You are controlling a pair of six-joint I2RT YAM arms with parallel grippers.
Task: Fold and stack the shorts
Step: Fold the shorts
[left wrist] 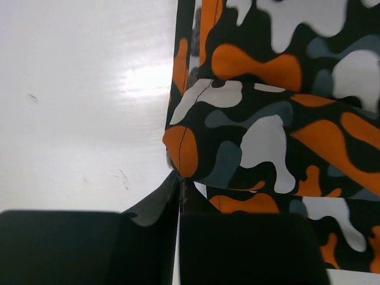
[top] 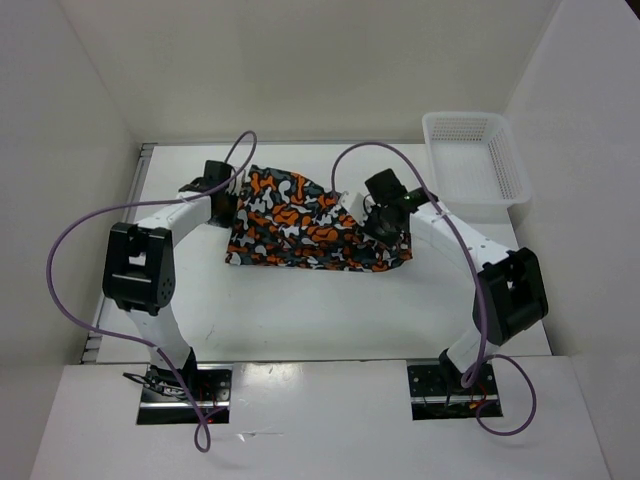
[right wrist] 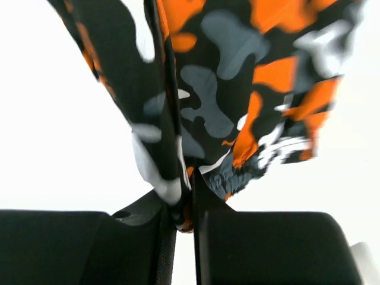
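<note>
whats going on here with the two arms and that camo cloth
Both arms are handling the shorts, which lie on the table. The left gripper is shut on their left edge. The right gripper is shut on their right side, where the cloth looks bunched and pulled up. The fold is not finished. A basket stands at the far right.

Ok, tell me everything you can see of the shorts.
The shorts are soft cloth in a busy orange, white, grey and black blotch print. They lie rumpled and partly folded over on the white table. The left tool pinches one corner, and the right tool grips bunched cloth at the opposite side.
</note>
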